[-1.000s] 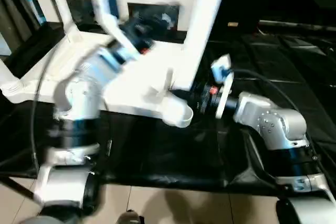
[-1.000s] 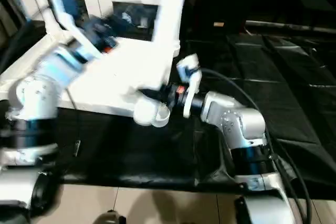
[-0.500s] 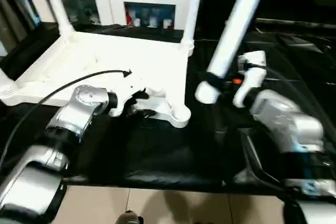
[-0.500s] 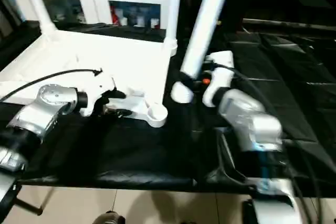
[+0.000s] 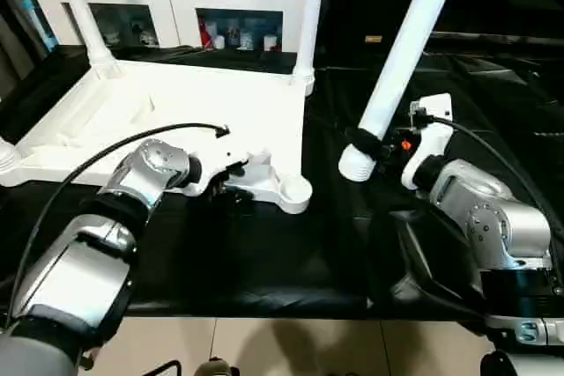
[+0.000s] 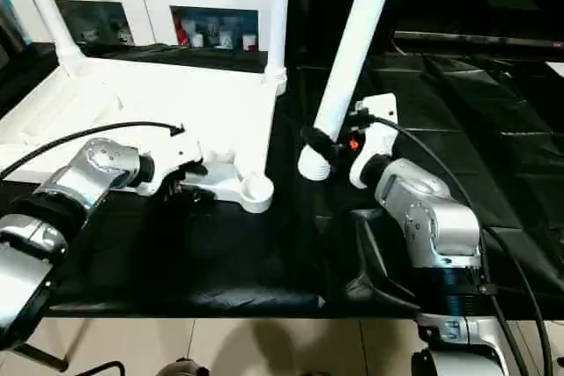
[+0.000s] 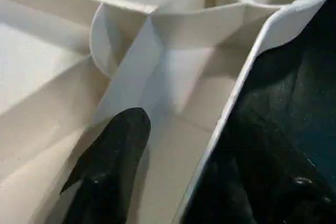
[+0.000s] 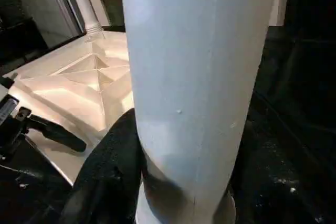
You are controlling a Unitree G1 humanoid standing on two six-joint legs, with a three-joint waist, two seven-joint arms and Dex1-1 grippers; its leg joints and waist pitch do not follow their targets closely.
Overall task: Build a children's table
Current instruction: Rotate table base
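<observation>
White plastic, the tabletop point(image 5: 176, 107) lies upside down on the black-covered work surface point(image 5: 291, 253), toward its left side, ribbed underside up. Two tapered legs already stand upright in the far corner sockets, one at the far left point(image 5: 81, 11) and one at the far right point(image 5: 310, 15). The near right corner socket point(image 5: 293, 191) is an open round cup with nothing in it, close to the middle of the surface. The left gripper point(image 5: 231, 184) sits at the tabletop's near edge just beside that socket; from its wrist, one black finger point(image 7: 107, 174) lies inside the rim against the ribbing and the other shows dimly outside over the black cloth, so the rim point(image 7: 231, 103) runs between them, jaws moderately apart, though I cannot tell whether they pinch it. The right gripper point(image 5: 374, 147) is clamped around the thick lower end of a third leg point(image 5: 405, 41), which leans up and away to the right; its base hangs just above the black cloth, a little right of the open socket and apart from it. Behind the table stands a white cabinet with glass doors point(image 5: 220, 6).
</observation>
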